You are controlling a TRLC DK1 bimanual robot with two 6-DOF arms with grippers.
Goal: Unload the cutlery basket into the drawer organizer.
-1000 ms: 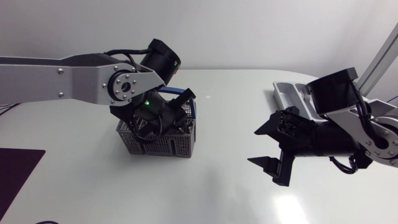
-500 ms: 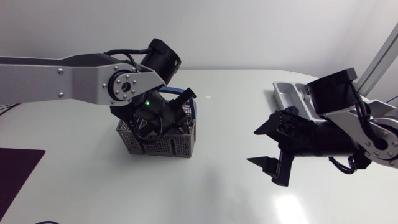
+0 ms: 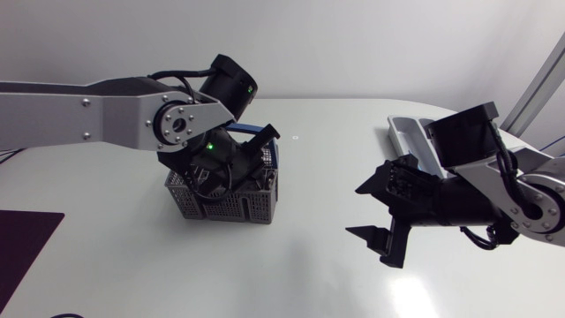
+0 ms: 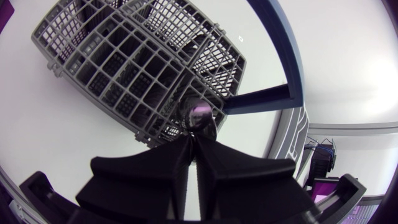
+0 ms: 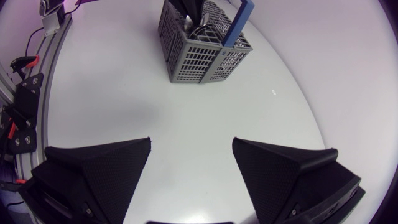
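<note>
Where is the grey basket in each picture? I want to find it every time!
Head view: the cutlery basket sits left of the middle, with the left hand in it.
Left wrist view: the basket is just ahead of the left hand, which pinches a cutlery piece.
Right wrist view: the basket stands far ahead of the open right hand.
Shared landmark: the basket's blue handle.

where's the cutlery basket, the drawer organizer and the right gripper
cutlery basket (image 3: 233, 209): head view, front mesh wall
drawer organizer (image 3: 405, 132): head view, bare end
right gripper (image 5: 192, 146): right wrist view, midway between fingertips
</note>
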